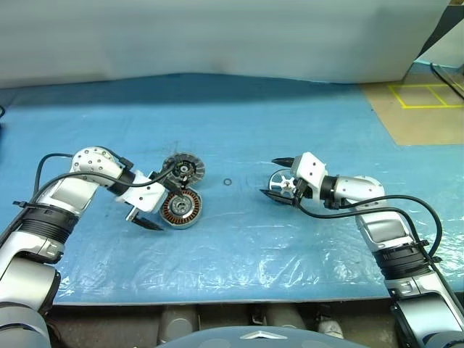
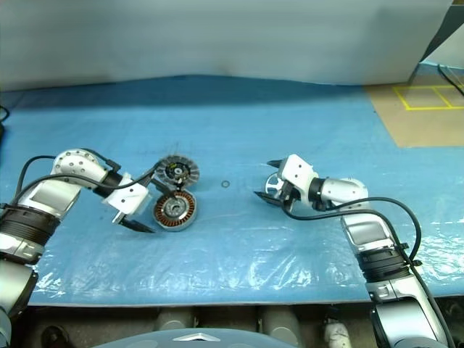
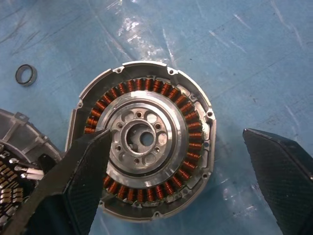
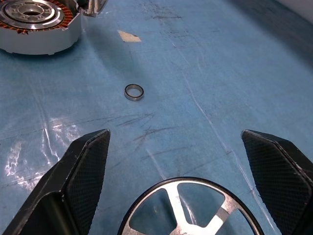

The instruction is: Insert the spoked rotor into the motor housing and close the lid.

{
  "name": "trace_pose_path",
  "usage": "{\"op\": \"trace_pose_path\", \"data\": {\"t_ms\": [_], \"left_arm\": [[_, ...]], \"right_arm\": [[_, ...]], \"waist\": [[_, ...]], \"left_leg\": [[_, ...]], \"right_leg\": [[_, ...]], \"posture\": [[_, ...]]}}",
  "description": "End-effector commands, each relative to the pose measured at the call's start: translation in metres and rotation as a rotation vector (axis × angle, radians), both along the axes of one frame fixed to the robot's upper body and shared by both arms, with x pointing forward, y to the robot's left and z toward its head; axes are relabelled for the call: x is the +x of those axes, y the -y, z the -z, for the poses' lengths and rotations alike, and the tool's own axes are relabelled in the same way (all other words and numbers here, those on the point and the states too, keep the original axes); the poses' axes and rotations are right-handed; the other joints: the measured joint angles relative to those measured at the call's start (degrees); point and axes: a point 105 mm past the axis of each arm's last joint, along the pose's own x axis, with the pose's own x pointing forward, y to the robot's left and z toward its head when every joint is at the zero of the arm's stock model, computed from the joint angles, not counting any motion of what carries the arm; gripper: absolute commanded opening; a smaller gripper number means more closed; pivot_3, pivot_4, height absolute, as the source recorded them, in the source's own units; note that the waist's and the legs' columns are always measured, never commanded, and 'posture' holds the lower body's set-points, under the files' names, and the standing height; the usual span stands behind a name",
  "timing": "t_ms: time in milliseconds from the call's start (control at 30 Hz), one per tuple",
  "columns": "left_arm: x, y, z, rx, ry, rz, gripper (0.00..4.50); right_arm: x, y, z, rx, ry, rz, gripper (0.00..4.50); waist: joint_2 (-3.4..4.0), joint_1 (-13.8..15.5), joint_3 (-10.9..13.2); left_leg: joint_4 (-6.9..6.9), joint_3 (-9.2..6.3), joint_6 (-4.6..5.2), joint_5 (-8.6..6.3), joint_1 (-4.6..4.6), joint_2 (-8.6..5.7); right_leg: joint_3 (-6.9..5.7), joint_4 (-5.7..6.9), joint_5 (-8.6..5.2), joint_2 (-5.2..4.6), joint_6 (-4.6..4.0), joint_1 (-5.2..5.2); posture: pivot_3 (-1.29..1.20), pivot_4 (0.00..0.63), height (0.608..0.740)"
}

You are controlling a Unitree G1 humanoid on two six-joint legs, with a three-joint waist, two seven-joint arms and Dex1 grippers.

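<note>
With both grippers spread wide, the right gripper straddles the spoked rotor unclenched; the left gripper brackets the motor housing. Grasping comes next.

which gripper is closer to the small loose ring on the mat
Right, narrowly. The ring lies between the arms. The right gripper, open over the spoked rotor, is nearer; the left gripper, open over the motor housing, is farther.

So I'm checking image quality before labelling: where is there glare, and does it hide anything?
Left eye view: white glare patches on the blue plastic sheet, hiding no part. Left wrist view: glare streaks beside the copper-wound silver motor housing, coils clear.
</note>
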Motion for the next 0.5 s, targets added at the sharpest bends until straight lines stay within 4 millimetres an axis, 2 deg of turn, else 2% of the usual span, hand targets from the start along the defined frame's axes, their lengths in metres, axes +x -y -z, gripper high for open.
{"op": "trace_pose_path", "data": {"t_ms": [33, 500], "left_arm": [[-0.0013, 0.0029, -0.0071, 0.01, 0.032, 0.046, 4.47], [0.0066, -0.0066, 0.0001, 0.092, 0.031, 0.066, 4.47]], "right_arm": [[0.0, -0.0018, -0.0121, 0.01, 0.053, -0.013, 4.5], [0.0007, 0.0037, -0.0072, 0.019, 0.056, 0.018, 4.5]], "waist": [[0.0, 0.01, 0.0], [0.0, 0.0, 0.0]], "left_leg": [[0.0, 0.0, -0.01, 0.0, 0.0, 0.0], [0.0, -0.01, -0.1, 0.04, 0.04, -0.02]], "right_leg": [[0.0, 0.01, 0.0, 0.0, 0.0, 0.0], [0.0, 0.13, 0.0, 0.01, 0.01, -0.01]], "posture": [[0.0, 0.15, 0.74], [0.0, 0.15, 0.74]]}}
